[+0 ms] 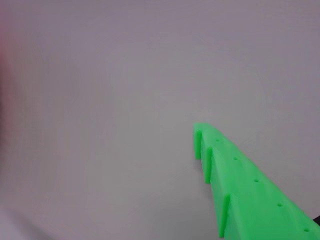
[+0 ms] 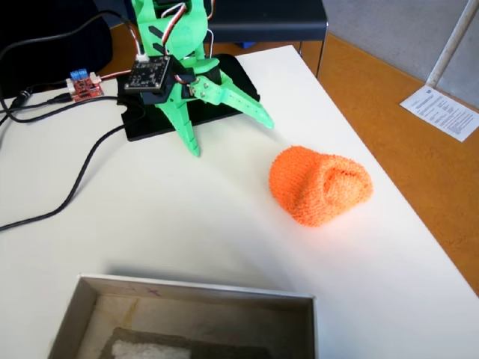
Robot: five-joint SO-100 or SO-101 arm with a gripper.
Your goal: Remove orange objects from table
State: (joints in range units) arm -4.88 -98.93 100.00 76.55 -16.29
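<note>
Green gripper (image 2: 228, 138) is held spread apart above the white table (image 2: 187, 217), empty; orange knitted lump (image 2: 320, 185) is seen nearby, untouched, apart from the grey tray (image 2: 187, 292).

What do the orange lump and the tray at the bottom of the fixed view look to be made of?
Orange lump: knitted yarn, fuzzy, matte; stitch texture and a soft dimpled fold show. Tray: apparently dull grey metal, with thin straight walls and a scuffed, stained inside.

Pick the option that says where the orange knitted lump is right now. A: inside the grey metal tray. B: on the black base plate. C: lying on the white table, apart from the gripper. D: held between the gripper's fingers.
C: in the fixed view the orange knitted lump lies on the bare white table, while the open green gripper hangs to its left, not touching it.
</note>
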